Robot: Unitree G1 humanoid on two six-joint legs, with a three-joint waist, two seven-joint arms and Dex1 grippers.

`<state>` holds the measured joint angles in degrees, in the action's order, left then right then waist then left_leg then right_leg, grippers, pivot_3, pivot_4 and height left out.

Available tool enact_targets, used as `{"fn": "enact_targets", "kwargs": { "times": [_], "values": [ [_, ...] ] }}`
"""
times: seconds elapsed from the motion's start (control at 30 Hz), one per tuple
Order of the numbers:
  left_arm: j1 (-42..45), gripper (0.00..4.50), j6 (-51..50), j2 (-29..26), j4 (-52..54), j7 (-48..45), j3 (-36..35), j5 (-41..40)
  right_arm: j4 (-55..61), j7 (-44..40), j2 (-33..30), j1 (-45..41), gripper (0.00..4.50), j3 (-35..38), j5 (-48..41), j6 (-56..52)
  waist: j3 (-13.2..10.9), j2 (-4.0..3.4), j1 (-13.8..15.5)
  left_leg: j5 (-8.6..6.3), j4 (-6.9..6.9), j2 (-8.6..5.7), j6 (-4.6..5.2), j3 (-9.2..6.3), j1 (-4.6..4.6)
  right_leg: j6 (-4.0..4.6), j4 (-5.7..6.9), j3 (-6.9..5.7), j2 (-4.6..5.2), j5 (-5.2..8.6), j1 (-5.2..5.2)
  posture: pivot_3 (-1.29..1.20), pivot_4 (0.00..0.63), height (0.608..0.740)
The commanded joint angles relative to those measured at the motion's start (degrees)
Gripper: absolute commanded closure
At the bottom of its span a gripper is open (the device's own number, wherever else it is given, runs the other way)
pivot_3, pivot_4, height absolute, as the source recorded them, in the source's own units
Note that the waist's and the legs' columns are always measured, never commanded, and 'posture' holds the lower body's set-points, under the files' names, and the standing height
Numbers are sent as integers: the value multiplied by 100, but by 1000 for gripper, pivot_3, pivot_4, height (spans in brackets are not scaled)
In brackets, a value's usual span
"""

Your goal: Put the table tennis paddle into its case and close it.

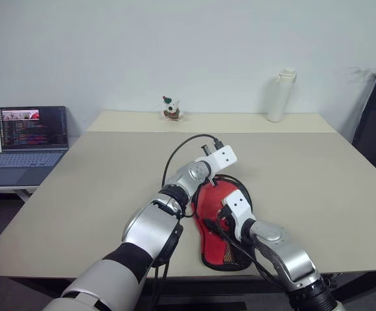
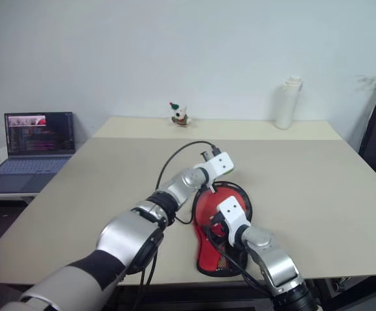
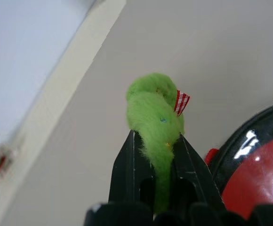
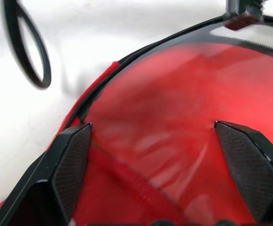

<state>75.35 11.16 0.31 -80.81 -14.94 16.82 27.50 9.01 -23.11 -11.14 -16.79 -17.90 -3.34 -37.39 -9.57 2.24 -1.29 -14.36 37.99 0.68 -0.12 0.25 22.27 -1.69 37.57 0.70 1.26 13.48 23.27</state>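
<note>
Green charm (image 3: 156,125) between left end effector (image 3: 155,160) fingers.

both arms wear rounded silver-grey shells, glossy, with black rings at the joints. the left arm (image 1: 150,227) has a broad black band around its upper segment, below pale grey casing near the shoulder. a black cable (image 1: 181,150) loops up along it to a plug on a white angular bracket (image 1: 222,157) at the wrist, dotted with small dark screw holes. the right arm (image 1: 280,251) carries a matching white bracket (image 1: 234,202) and its own black cable along the forearm. the left gripper (image 3: 156,162) has slim, smooth black fingers; the right gripper (image 4: 150,160) has black finger pads (image 4: 73,162) with a fine crosshatch texture.
</note>
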Motion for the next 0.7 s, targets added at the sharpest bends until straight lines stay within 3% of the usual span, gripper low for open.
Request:
{"fn": "enact_targets", "kwargs": {
  "times": [0.03, 0.3, 0.63, 0.7],
  "values": [
    [507, 4434, 580, 349, 229, 243, 278, 288, -610, -39, -89, 607, 0, -546, 123, -885, 2, 0, 12, 0, 0, 0, 0, 0, 0, 0, -3, 0, 1, 0, -1, 0, 150, 740],
    [677, 4434, 760, 599, 211, 618, 492, 582, -414, -20, -95, 778, 0, -580, 144, -969, 10, -13, 17, -1, -12, 1, 1, -5, 17, -3, -43, -10, -1, -1, -1, 0, 150, 740],
    [396, 4434, 1121, 828, 212, -211, 444, 465, -551, -47, -18, 691, 0, -532, 222, -897, 11, -14, 38, -3, -11, 0, 0, -7, 26, -8, -54, -19, 0, -3, -1, 0, 150, 740],
    [345, 3861, 1191, 842, 216, -383, 427, 443, -599, -50, 0, 653, 0, -531, 235, -868, 15, -19, 37, -3, -11, 0, 0, -7, 25, -7, -54, -19, -1, -3, -1, 0, 150, 740]
  ]
}}
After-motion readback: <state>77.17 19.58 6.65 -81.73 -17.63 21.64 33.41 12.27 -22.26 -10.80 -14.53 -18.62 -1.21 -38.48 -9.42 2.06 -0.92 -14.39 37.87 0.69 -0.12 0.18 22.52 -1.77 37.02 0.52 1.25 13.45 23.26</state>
